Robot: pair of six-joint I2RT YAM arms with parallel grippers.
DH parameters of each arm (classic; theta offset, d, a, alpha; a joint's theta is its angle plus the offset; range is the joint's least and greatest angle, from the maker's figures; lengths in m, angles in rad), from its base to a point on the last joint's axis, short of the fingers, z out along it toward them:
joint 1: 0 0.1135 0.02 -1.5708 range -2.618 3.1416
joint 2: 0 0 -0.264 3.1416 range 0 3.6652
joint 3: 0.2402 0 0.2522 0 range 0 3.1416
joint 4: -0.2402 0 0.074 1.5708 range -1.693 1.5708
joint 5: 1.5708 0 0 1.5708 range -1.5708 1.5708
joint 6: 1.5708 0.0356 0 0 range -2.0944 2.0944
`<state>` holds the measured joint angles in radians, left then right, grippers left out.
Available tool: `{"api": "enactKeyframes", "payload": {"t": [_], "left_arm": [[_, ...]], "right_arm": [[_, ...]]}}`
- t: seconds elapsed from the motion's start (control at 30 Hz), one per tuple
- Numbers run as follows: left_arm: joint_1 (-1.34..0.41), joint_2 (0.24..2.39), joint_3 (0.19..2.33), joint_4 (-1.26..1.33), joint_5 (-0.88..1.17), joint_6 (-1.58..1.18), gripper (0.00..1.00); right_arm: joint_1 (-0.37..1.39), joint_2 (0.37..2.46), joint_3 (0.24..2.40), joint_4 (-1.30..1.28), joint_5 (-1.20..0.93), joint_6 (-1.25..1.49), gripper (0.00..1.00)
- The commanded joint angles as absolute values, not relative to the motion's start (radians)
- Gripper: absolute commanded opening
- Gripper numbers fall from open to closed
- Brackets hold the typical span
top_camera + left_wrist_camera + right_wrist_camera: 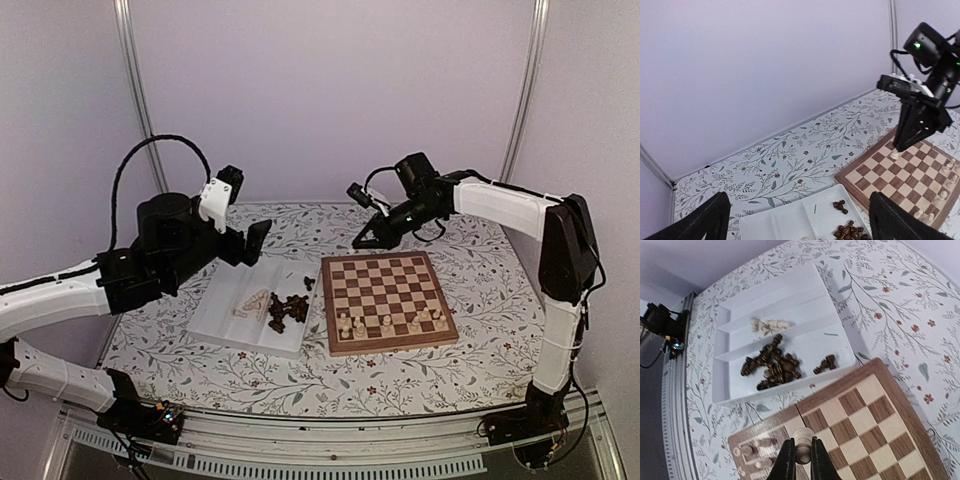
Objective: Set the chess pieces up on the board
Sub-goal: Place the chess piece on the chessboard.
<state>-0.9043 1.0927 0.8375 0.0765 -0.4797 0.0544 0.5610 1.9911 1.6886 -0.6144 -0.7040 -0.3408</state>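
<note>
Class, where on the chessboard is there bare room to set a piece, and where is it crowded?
Free: the board's middle rows, between the cream pieces and the right gripper. Crowded: its near edge, where those pieces stand.

It looked like a robotics lab cell: plain pale enclosure walls (330, 90) on metal posts (135, 80), a floral-clothed table (480, 350), arm bases (140, 412) bolted to an aluminium rail (300, 440), a looping black cable (160, 139)
</note>
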Motion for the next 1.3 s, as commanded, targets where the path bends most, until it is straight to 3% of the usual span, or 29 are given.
{"api": "enactKeyframes", "payload": {"t": [0.0,0.33,1.27], "left_arm": [[-0.816,1.232,0.948,0.046,-0.432,0.120,0.98],[-0.624,1.289,0.925,0.036,-0.143,0.044,0.88],[-0.603,1.341,0.951,-0.053,-0.093,0.023,0.86]], "right_arm": [[0.552,1.875,1.558,-0.715,-0.459,-0.512,0.06],[0.517,1.675,1.283,-0.748,-0.376,-0.576,0.07],[0.544,1.760,1.211,-0.792,-0.310,-0.636,0.08]]}}
